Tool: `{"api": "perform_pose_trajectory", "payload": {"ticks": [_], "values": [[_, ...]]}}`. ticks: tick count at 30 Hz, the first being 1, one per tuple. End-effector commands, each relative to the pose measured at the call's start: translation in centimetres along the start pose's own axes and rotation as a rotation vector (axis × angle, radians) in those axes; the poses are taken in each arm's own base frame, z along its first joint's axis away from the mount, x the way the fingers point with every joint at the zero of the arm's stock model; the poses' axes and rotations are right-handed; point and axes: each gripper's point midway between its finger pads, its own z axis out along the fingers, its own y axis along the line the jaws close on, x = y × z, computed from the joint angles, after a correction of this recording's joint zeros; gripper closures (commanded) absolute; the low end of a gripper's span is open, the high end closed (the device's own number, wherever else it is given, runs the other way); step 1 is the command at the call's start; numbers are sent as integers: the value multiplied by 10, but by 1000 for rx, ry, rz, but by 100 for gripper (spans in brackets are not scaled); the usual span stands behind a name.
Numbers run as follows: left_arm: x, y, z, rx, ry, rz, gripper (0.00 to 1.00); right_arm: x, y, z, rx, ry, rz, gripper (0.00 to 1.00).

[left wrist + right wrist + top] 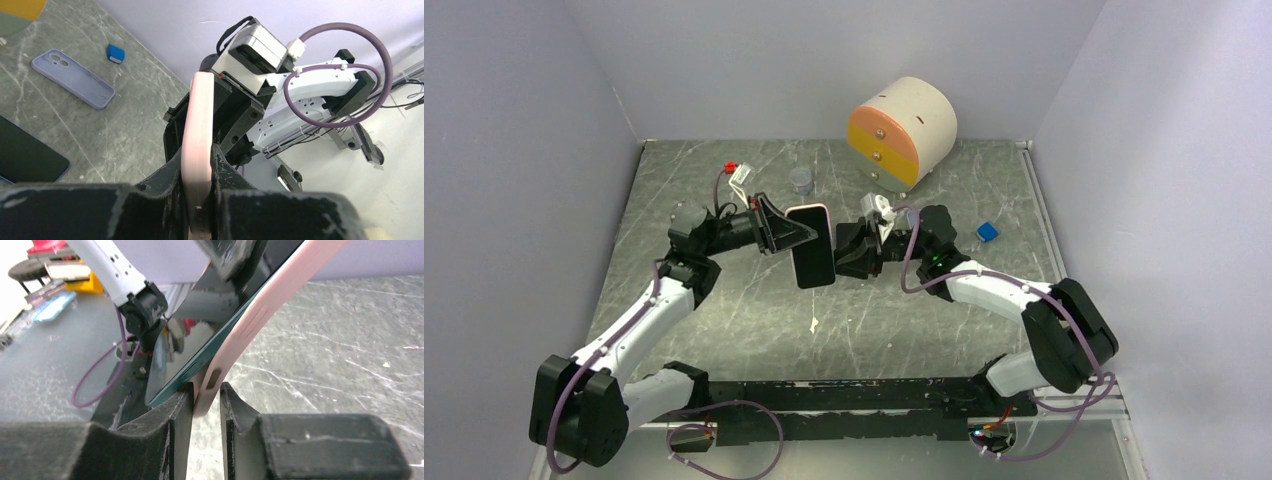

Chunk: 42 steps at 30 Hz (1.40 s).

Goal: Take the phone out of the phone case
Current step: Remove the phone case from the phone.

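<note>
The phone [810,250] is held between my two hands over the middle of the surface [724,320], its dark screen facing the overhead camera, and it sits in its pink phone case [196,135]. At its 9 o'clock my left hand [799,238] is closed tight on one long side, with the pink edge pinched between both fingers. At its 3 o'clock my right hand [846,250] takes the opposite side. Seen from that wrist, the fingers [235,405] are narrowly apart with the case's rim loose between them. There the phone's teal edge sits outside the rim, just left of the fingers. Toward 12 o'clock a clear cup [801,180] stands on the surface, and at 1 o'clock there is a round drawer unit [902,130]. Beyond my right hand at 3 o'clock lies a small blue block [987,232], and a lavender case [72,77] lies flat near it.
</note>
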Motion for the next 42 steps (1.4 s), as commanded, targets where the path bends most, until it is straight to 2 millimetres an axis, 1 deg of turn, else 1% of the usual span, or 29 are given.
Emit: {"api": "perform_pose_trajectory", "payload": {"ticks": [1,3,6,9,13,16,22,25,27,29,32,35,40,42], "values": [[21,2,6,20,56,-75,98,-88,7,6,6,-262,-189,70],[19,-1,7,43,49,-70,98,-89,6,6,12,-278,-167,70],[19,-3,8,57,43,-85,98,-88,-3,7,49,-275,-128,69],[22,3,10,35,41,-96,97,-87,-4,10,38,-265,-101,69],[20,16,13,-6,12,-108,97,-83,4,10,-4,-274,-67,71],[17,30,17,-52,-10,-120,97,-74,5,9,-11,-271,-25,77],[19,66,24,-152,-32,-148,97,-54,-1,7,32,-230,55,94],[24,85,27,-196,-29,-169,92,-38,-13,6,97,-180,119,100],[28,97,28,-225,-26,-177,90,-25,-22,3,146,-143,171,100],[32,110,29,-260,-26,-188,84,-15,-25,0,171,-131,205,100],[38,127,30,-302,-19,-208,74,-6,-28,-7,189,-135,267,100],[43,142,31,-335,-19,-224,67,2,-33,-14,211,-134,338,100],[50,164,31,-400,-7,-242,56,18,-39,-19,253,-107,401,100],[51,170,31,-420,-8,-250,49,28,-46,-22,290,-82,444,100]]}}
